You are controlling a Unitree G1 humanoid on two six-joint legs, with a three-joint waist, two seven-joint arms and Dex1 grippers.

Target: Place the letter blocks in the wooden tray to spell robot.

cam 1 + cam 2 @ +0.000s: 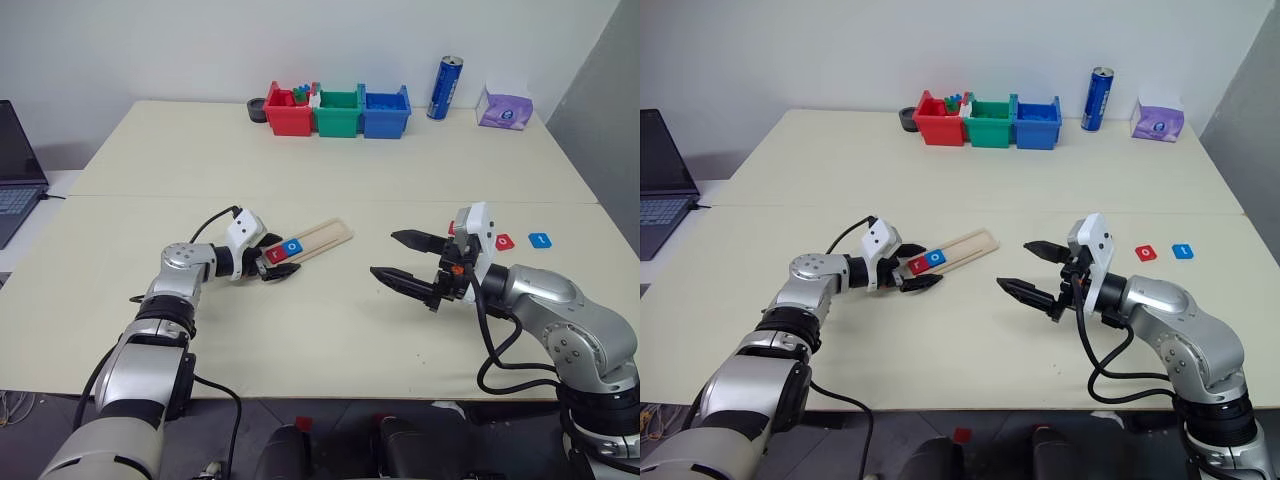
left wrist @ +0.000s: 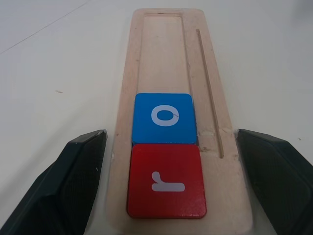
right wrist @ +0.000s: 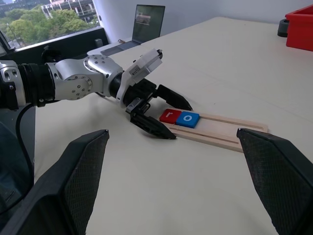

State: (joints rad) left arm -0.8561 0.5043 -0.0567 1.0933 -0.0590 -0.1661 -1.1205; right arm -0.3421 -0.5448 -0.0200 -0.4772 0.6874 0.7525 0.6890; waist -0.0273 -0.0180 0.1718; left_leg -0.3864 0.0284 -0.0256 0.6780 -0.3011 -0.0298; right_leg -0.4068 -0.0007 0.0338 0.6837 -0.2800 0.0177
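The wooden tray (image 1: 322, 237) lies slantwise at the table's middle. Its near end holds a red "r" block (image 2: 166, 181) and, right beside it, a blue "o" block (image 2: 164, 117). My left gripper (image 1: 283, 257) is open and straddles that end, one finger (image 2: 73, 186) on each side and clear of the wood. The rest of the groove is bare. A red block (image 1: 1146, 252) and a blue block (image 1: 1181, 250) lie flat on the table at the right. My right gripper (image 1: 1015, 265) hovers open between the tray and those two blocks, holding nothing.
Red (image 1: 290, 115), green (image 1: 338, 113) and blue (image 1: 385, 112) bins stand in a row at the back, with small bricks in the red one. Right of them stand a blue can (image 1: 445, 88) and a purple tissue pack (image 1: 505, 107). A laptop (image 1: 15, 170) sits at the far left.
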